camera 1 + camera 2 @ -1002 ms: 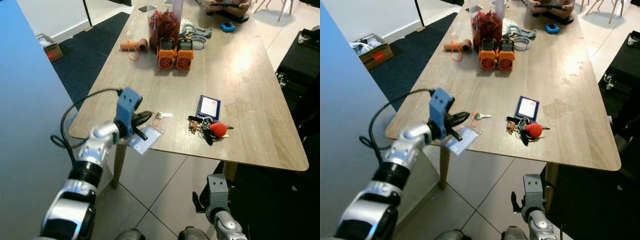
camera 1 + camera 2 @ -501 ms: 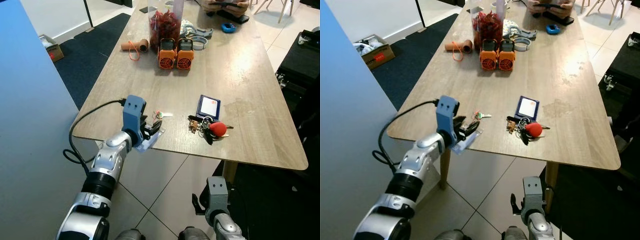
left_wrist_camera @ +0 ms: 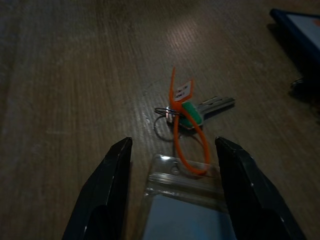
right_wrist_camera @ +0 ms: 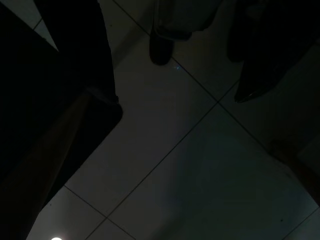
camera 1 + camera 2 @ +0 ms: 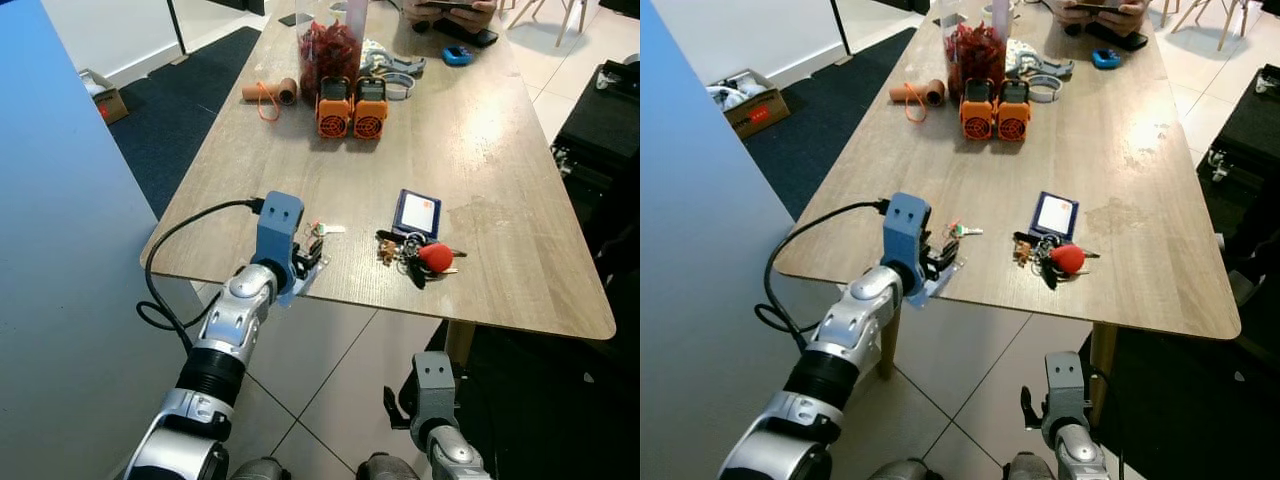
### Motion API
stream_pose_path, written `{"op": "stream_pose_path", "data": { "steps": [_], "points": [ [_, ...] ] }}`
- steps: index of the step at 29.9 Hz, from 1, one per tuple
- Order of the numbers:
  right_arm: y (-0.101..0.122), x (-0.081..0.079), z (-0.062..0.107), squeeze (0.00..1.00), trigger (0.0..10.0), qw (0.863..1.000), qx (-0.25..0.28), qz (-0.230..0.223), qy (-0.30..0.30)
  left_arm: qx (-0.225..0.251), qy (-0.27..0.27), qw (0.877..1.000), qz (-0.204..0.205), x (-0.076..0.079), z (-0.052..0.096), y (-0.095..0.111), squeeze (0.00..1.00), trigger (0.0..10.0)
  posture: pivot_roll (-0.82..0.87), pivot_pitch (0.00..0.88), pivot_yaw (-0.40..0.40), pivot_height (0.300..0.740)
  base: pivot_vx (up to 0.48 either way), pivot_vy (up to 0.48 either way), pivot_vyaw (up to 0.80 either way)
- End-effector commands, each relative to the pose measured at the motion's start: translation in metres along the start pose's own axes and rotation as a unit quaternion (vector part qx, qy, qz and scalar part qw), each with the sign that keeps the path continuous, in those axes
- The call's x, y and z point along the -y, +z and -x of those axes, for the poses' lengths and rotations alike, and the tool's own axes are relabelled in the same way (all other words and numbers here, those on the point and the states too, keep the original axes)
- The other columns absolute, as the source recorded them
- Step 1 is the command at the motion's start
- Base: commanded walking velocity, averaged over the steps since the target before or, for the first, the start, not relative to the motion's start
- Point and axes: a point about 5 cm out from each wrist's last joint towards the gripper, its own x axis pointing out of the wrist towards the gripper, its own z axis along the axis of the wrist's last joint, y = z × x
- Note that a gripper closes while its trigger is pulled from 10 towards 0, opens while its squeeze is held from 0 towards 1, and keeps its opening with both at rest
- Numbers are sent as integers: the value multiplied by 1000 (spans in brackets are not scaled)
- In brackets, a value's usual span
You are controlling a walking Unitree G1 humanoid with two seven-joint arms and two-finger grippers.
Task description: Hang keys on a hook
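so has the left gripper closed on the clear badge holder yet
No, the left gripper is open, its two black fingers standing either side of the clear badge holder without pinching it.

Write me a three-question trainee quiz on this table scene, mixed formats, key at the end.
1. True or false: the left gripper has its jaws open on either side of the clear badge holder.
2. Multiple choice: what links the single key to the badge holder? A) a blue ribbon B) an orange loop C) a metal chain
3. Fill in: beside the dark blue card holder, the key bunch carries a round ____ fob.

Key: 1 true. 2 B. 3 red.
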Motion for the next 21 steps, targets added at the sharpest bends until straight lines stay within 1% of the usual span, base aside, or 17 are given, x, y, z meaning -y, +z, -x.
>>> {"op": "stream_pose_path", "data": {
  "steps": [1,4,11,14,15,17,19,21],
  "points": [
    [-3,-1,1,0,10000,1000,-4,0,3,-4,-2,1000,-6,8,-2,-3,0,10000,71,125,28,740,0,0,0],
    [-3,-1,1,0,10000,1000,-4,0,4,-4,-2,1000,-1,12,-3,-1,0,10000,72,124,27,740,0,0,0],
    [-2,-2,0,0,10000,1000,-3,1,4,-4,-8,1000,-14,16,-3,-2,0,10000,71,127,27,740,0,0,0],
    [-1,-2,0,0,10000,1000,-2,1,4,-9,-10,999,-40,17,-3,-4,0,10000,72,132,27,740,0,0,0],
    [-1,-2,0,0,10000,1000,-2,1,4,-9,-10,999,-40,17,-3,-4,0,10000,72,132,27,740,0,0,0],
    [0,-2,0,0,10000,1000,-2,2,4,-20,-6,998,-65,16,-3,-8,0,10000,75,135,27,740,0,0,0],
    [0,-2,0,0,10000,1000,-2,2,4,-20,-6,998,-65,16,-3,-8,0,10000,75,135,27,740,0,0,0],
    [0,-2,0,0,10000,1000,-3,2,4,-26,0,997,-75,15,-4,-10,0,10000,75,136,27,740,0,0,0]
  ]
}}
